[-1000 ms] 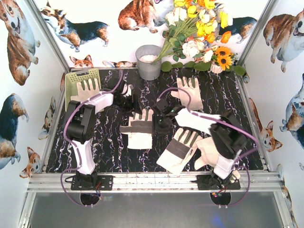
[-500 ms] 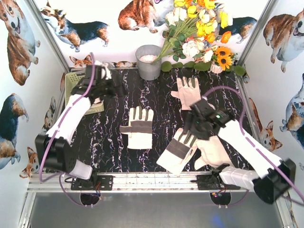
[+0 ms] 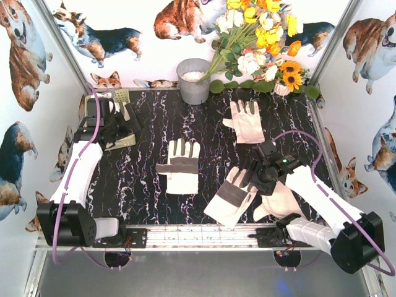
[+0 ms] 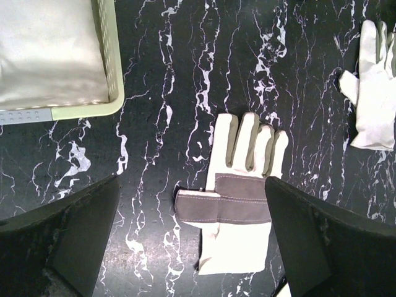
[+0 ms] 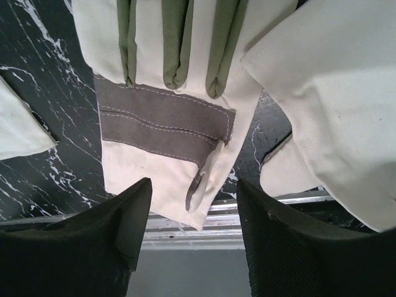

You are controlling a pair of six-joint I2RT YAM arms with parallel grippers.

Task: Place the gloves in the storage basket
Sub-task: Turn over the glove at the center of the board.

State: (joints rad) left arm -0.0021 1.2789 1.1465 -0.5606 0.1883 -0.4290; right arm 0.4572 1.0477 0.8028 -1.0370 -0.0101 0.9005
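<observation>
Black marbled worktop [image 3: 142, 185] carries 4 loose gloves [image 3: 179, 167]; my left arm [image 3: 77, 167] reaches over the far-left storage basket [image 4: 93, 111], left jaws spread empty, my right arm [image 3: 315, 192] crooks over 1 glove [image 5: 167, 130], right jaws released.

The left arm [image 3: 77, 167] was stretched forward along the left side, with its elbow folded low near the base and its forearm run up towards the far left corner. The left gripper [image 3: 117, 128] was turned towards the right, its jaws spread wide and nothing held between them (in the wrist view the dark fingers [image 4: 68, 241] were seen far apart at the lower corners). The right arm [image 3: 315, 195] was bent out to the right at the elbow, with the forearm angled back towards the middle. The right gripper [image 3: 255, 176] was pointed downward, its jaws parted and nothing clamped.
</observation>
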